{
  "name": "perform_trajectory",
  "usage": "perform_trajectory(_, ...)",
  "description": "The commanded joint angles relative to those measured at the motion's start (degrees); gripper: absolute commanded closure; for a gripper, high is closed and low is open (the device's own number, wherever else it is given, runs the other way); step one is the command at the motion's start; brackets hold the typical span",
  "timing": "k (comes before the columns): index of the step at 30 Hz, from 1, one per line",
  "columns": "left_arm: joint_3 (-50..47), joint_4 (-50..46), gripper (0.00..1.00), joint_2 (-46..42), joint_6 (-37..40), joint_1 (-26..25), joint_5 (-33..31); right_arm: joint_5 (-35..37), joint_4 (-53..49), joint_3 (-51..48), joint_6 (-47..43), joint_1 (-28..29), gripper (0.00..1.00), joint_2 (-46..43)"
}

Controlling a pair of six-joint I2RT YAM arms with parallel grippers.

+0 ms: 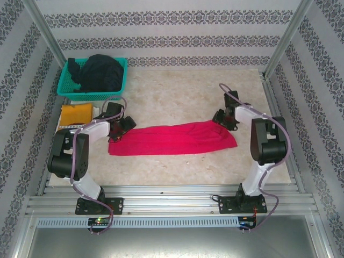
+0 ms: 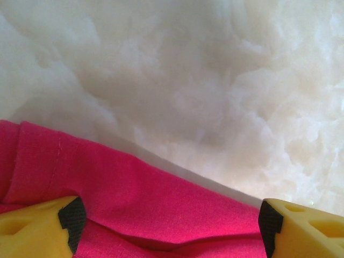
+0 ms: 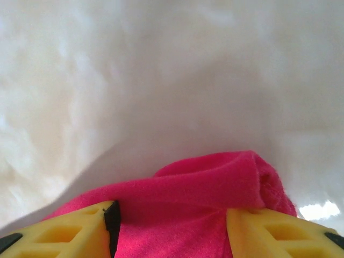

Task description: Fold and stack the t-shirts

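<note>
Across the table's middle, from nine o'clock to three, we see the red shirt folded into a long flat band. Our left gripper straddles its nine-o'clock end, fingers spread wide, nothing pinched. Our right gripper sits over the bunched three-o'clock end, fingers apart, cloth between them but seemingly not clamped. A yellow shirt lies folded at nine o'clock, and dark shirts sit in a basket at ten. We judge an end-to-end fold comes next: pinch every layer at one end, lift low, lay edges flush.
</note>
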Motion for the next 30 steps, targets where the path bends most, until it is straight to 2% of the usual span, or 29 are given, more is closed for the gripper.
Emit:
perform_trajectory(1, -4.6, -6.7, 0.14, -1.5, -3.0, -1.1, 2.0, -2.2, 0.0, 7.9, 0.7, -0.8, 0.45, 6.6)
perform_trajectory(6, -8.1, -5.6, 0.14, -4.9, -8.1, -5.6, 3.7, -5.6, -6.7, 29.4, -3.5, -0.9, 0.44, 20.1)
perform_trajectory(11, -9.3, 3.8, 0.14, -2.5, -17.6, -12.0, 9.6, -8.3, -12.1, 50.5, -7.9, 0.3, 0.42, 31.4)
perform_trajectory(14, -8.3, 2.2, 0.13, -4.0, -18.8, -14.0, 6.3, -10.8, -15.6, 62.0, -8.3, 0.5, 0.41, 35.9)
perform_trajectory(16, -7.2, -1.6, 0.12, -6.1, -16.7, -13.5, 1.7, -12.0, -15.2, 64.1, -8.6, 0.6, 0.40, 35.0)
perform_trajectory(19, -4.8, -7.2, 0.10, -9.6, -11.4, -11.4, -3.0, -11.8, -9.3, 56.8, -8.8, 0.6, 0.38, 27.1)
perform_trajectory(25, -4.8, -4.4, 0.03, -14.0, 4.8, -5.8, -5.4, -4.9, 15.0, 18.1, -2.5, 0.4, 0.38, 2.6)
perform_trajectory(28, -5.6, 0.3, 0.05, -14.1, 12.4, -3.3, -1.8, -5.6, 22.0, 4.6, 3.3, 0.7, 0.40, -3.7)
perform_trajectory(30, -3.7, 0.2, 0.12, -12.0, 15.3, -1.8, 2.6, -7.0, 23.8, -0.3, 6.3, 1.1, 0.43, -4.9)
